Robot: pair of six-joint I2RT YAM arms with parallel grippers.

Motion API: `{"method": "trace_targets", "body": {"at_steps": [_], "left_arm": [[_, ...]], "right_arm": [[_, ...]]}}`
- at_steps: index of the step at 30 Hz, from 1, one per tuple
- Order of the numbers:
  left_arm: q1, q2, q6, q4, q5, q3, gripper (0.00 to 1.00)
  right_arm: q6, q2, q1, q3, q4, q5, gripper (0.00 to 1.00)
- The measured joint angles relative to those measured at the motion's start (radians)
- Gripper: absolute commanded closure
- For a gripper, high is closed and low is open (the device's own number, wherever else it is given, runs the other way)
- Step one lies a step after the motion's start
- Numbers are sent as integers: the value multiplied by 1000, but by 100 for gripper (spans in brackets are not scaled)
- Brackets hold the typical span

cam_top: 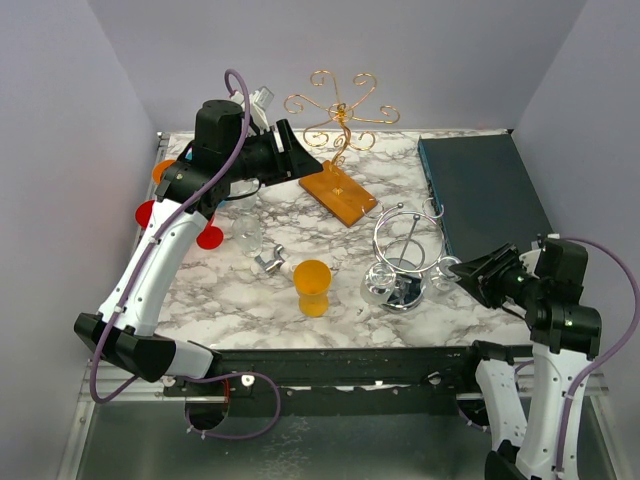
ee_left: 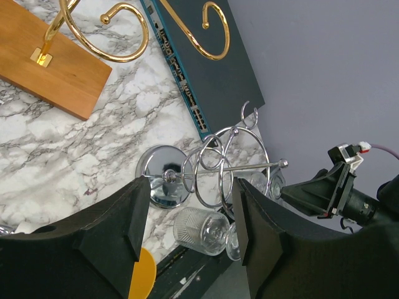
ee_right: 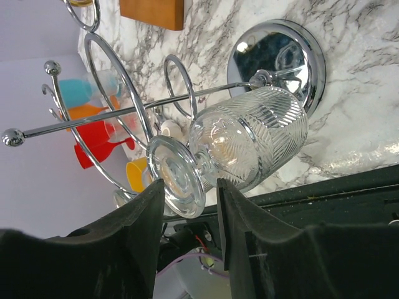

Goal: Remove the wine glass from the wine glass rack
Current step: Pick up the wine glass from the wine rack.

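No legible txt, labels, brand names or nos. in any of the 3 views. Port row along edge of dark flat box (ee_left: 187,87): markings, if any, too small to read.
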Motion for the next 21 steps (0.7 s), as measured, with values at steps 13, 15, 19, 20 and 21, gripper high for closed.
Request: {"method": "trace_targets", "body": {"at_steps": [13,15,19,20,21], "left_arm": [[0,0,-3,0,13,0,39],[-1,0,-4,0,15,0,39],[-5,0,-6,0,18,0,39],[-5,0,-6,0,18,0,39],[-6,0,-7,0,18,0,39]], "right_arm": [[27,-35,0,-46,37,1,71],[30,-36,0,-45,37,1,73],[29,-35,0,-42,37,1,76],[29,-35,0,-39,37,1,77],[29,-34,0,-35,36,1,77]]}}
